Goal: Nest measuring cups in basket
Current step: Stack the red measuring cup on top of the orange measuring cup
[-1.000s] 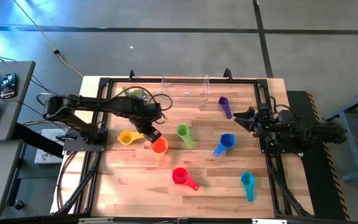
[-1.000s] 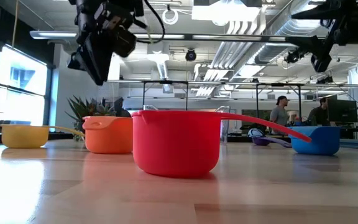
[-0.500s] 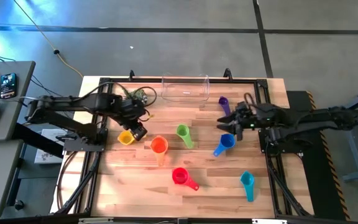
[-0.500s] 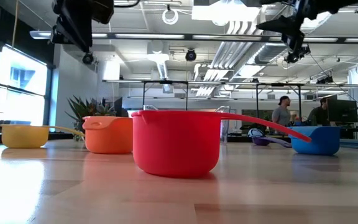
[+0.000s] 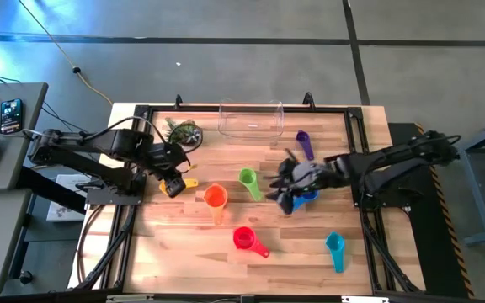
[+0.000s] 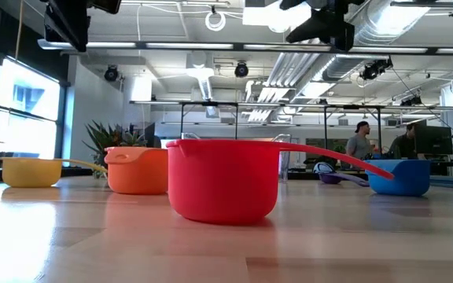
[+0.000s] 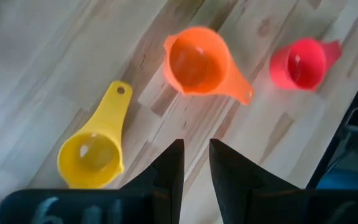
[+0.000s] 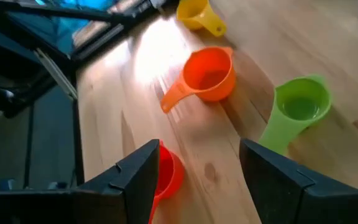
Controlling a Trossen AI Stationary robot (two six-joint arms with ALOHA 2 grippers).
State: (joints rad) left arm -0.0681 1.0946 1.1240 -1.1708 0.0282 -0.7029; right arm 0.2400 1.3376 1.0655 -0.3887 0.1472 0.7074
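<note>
Right gripper (image 5: 286, 187), fingers spread and empty, hangs over the blue cup (image 5: 308, 195), between the green cup (image 5: 248, 180) and purple cup (image 5: 303, 141); the clear basket (image 5: 251, 119) stands at the table's far edge. Left gripper (image 5: 173, 181), fingers narrowly parted and holding nothing, sits above the yellow cup (image 7: 93, 152), beside the orange cup (image 5: 215, 198); red cup (image 5: 246, 239) and teal cup (image 5: 335, 247) lie nearer the front.

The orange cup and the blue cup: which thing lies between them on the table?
The high view shows the green cup between the orange cup and the blue cup, with the right gripper over the blue one's edge.
</note>
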